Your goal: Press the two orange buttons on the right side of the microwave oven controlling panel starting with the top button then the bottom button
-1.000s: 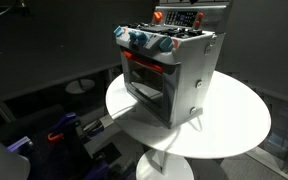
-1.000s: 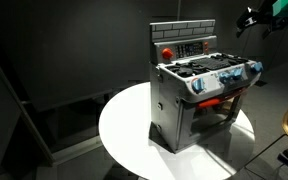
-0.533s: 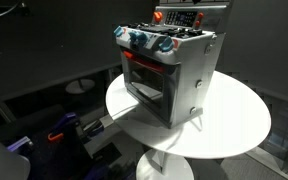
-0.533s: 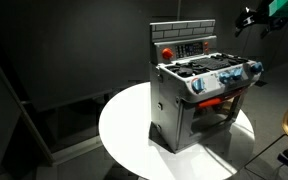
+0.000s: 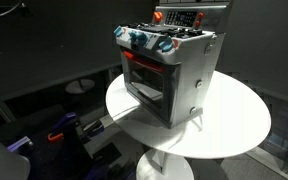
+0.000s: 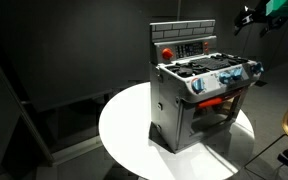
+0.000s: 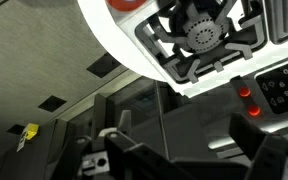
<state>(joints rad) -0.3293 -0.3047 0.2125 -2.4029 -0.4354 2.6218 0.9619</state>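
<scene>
Silver-grey plastic, we judge, so the microwave oven (image 6: pixel 199 95) is light and may skid on the white round table (image 6: pixel 124 135) under a hard push. It needs no grasp, only a fingertip on each small button. Its controlling panel (image 6: pixel 191 47) stands upright at the back. The gripper (image 6: pixel 250 18) hangs well apart, jaws spread (plain in the wrist view). Behind the red-handled door we cannot see any contents.

Setting: dim robot test lab or studio.
Landmark: round white pedestal table (image 5: pixel 234 122). On it, small silver-grey toy oven (image 5: pixel 179 80). Behind it, plain black walls (image 6: pixel 64 50). Below it, blue-and-orange floor equipment (image 5: pixel 59 133).
</scene>
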